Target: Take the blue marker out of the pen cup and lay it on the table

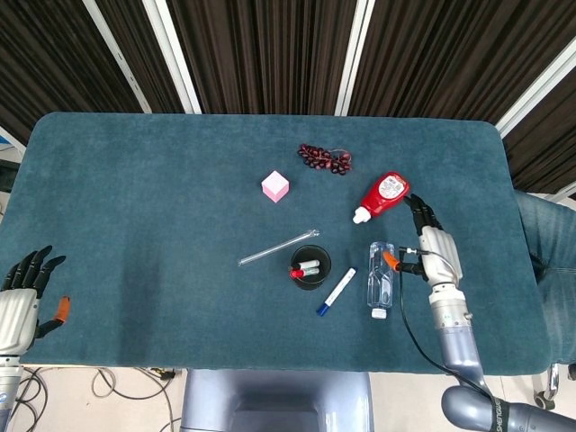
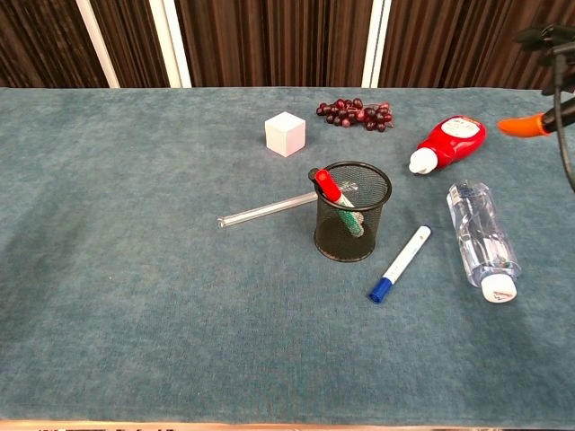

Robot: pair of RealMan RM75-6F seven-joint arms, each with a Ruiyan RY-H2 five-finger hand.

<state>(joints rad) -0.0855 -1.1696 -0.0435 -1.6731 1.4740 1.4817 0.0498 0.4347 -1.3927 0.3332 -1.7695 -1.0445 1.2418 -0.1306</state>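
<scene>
The blue marker (image 1: 335,293) (image 2: 400,264) lies flat on the table just right of the black mesh pen cup (image 1: 310,267) (image 2: 351,213), its blue cap toward the front edge. A red and a green marker stand in the cup. My right hand (image 1: 434,251) hovers to the right of the marker, past the clear bottle, fingers spread and holding nothing; in the chest view its orange fingertip (image 2: 524,125), black fingers and a cable show at the right edge. My left hand (image 1: 23,292) hovers open at the table's front left corner.
A clear plastic bottle (image 1: 378,280) (image 2: 482,241) lies between the marker and my right hand. A red squeeze bottle (image 1: 382,195), a grape bunch (image 1: 325,159), a pink cube (image 1: 275,186) and a glass rod (image 1: 278,247) lie further back.
</scene>
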